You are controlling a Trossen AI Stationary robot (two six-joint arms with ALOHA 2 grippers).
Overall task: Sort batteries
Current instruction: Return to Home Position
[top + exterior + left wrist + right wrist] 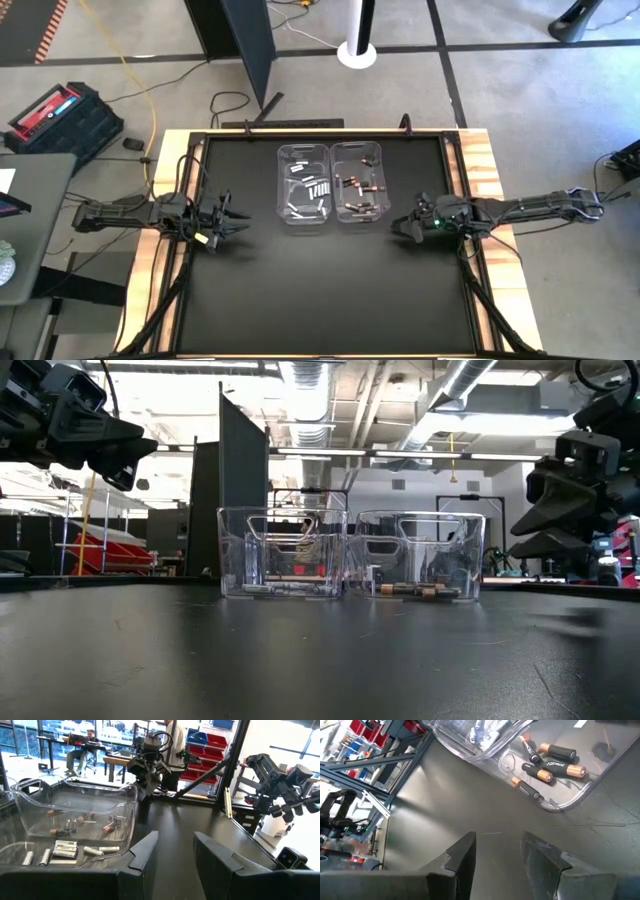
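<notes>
The batteries are lying inside the two clear bins at the far middle of the tabletop, between the arms. The left gripper and right gripper are being held aside, fingers parted and empty, the right one nearer.

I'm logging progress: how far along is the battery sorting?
Looks done: the silvery-white cylindrical batteries lie in the left clear plastic bin, the dark copper-ended batteries in the right clear plastic bin, and no loose cell shows on the black tabletop. In hand: nothing; the left gripper and right gripper hang open and empty beside the bins. Left: probably only parking the arms.
</notes>
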